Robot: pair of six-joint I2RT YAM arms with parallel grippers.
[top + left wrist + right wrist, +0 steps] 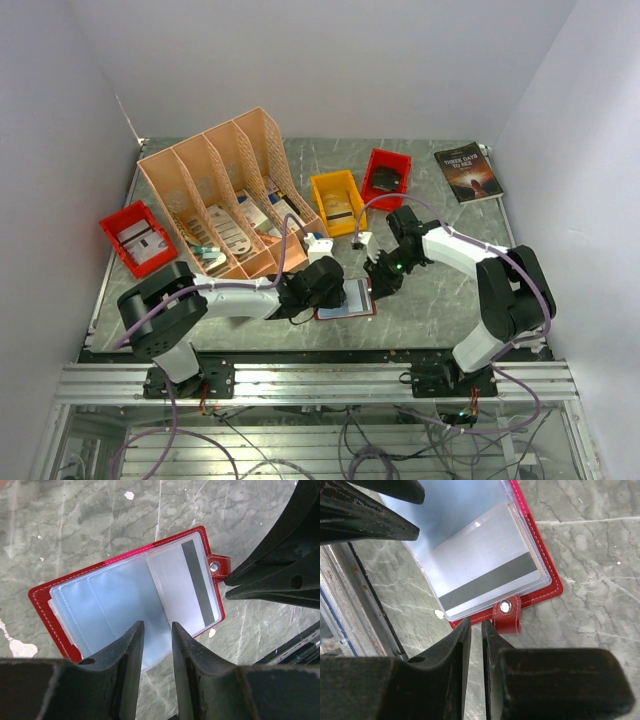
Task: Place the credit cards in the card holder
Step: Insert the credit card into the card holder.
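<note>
The red card holder (350, 299) lies open and flat on the table between my two grippers. A greyish credit card (182, 587) with a dark stripe sits inside its clear pocket, also seen in the right wrist view as the credit card (480, 565). My left gripper (156, 625) hovers over the card holder (45, 597) at its near edge, open, with nothing between the fingers. My right gripper (476, 622) stands just off the snap-stud tab (506, 614), its jaws a narrow gap apart and empty. In the overhead view the left gripper (318, 285) and right gripper (383, 277) flank the holder.
A peach file organizer (225, 195) with leaflets stands at the back left. A red bin (138, 237) sits left of it. A yellow bin (338, 203) and another red bin (385, 178) sit behind the holder. A dark book (468, 171) lies at the back right.
</note>
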